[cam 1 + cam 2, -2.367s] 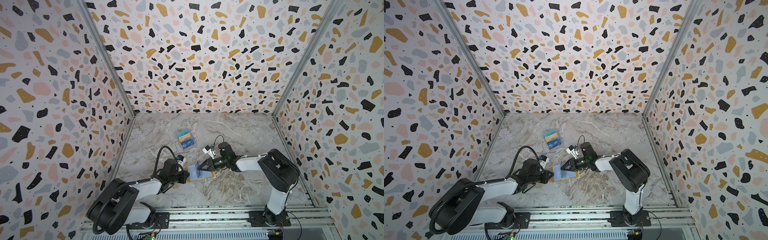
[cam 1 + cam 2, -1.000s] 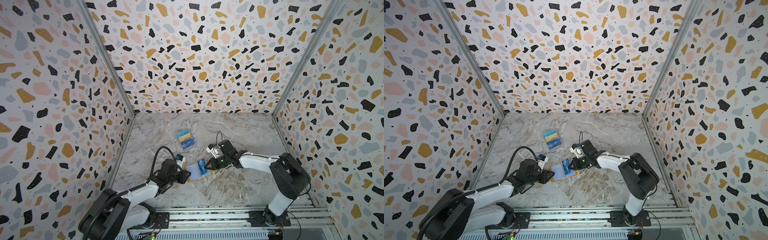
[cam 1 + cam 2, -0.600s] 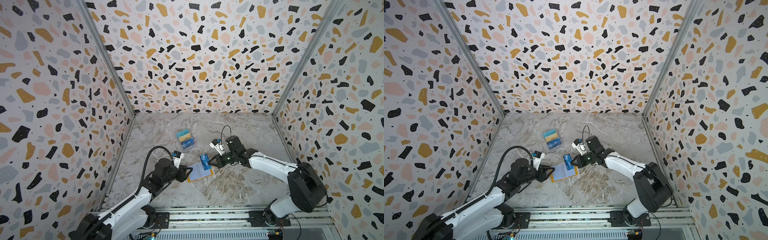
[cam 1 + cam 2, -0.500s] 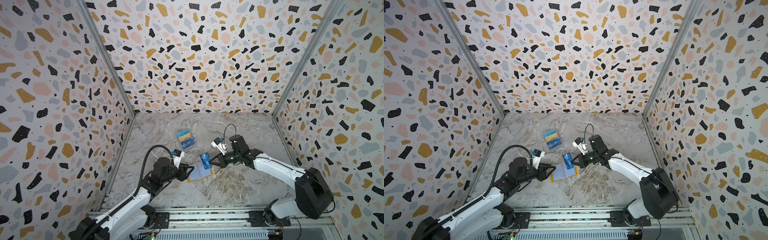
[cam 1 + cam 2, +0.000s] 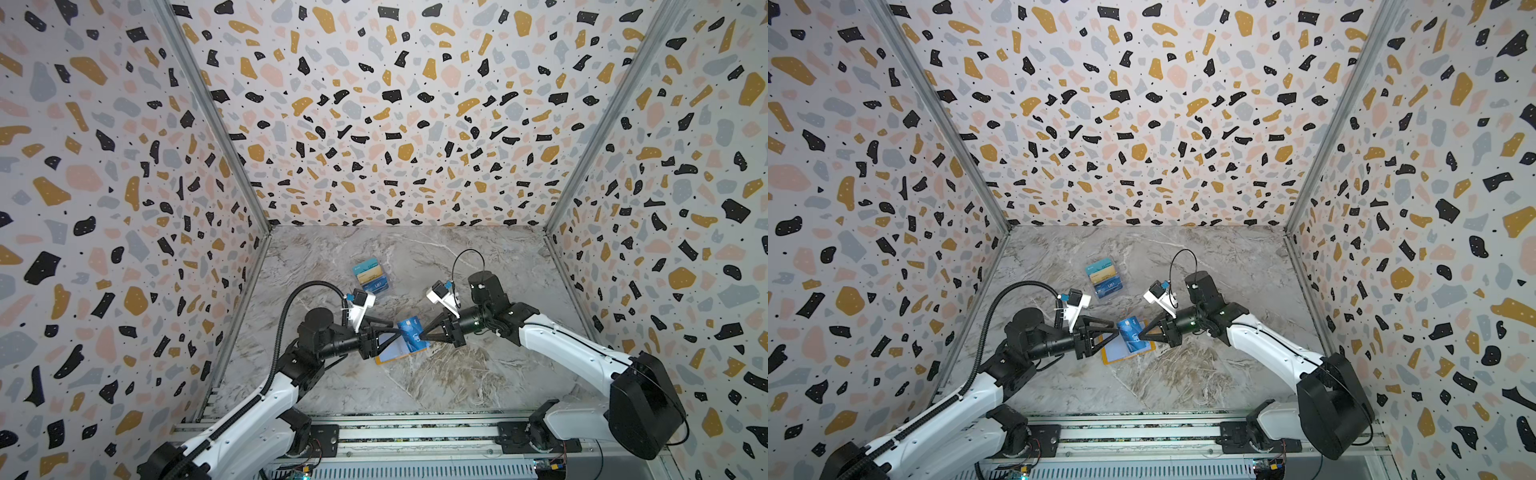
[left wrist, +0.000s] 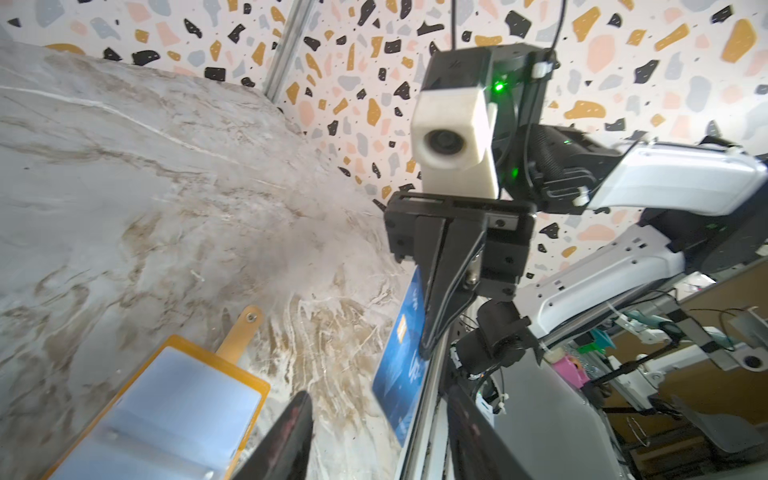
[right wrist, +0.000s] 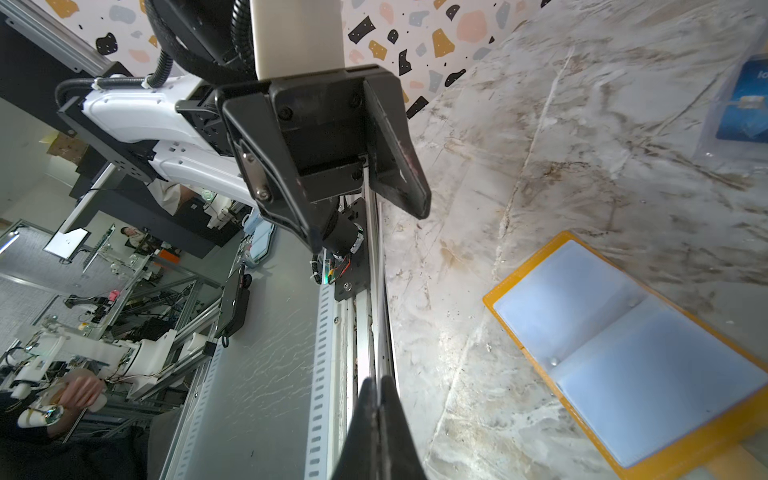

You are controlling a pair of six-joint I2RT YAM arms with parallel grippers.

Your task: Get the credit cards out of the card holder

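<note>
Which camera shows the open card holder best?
The right wrist view: the card holder lies open, nearly whole, both pale sleeves plain. The left wrist view crops it but shows its snap tab. In both top views it is small, partly behind the blue card.

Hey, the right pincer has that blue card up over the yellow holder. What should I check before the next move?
1. Right pincer shut firmly on the blue card: ok.
2. Card lifted clear of the card holder: ok.
3. Left pincer open, with the card's free end between its fingers: ok.
4. Holder lying open on the table: ok.
5. No card left in the holder: cannot tell; the sleeves that show look empty.
6. Clear box of cards out of both arms' way: ok.
</note>
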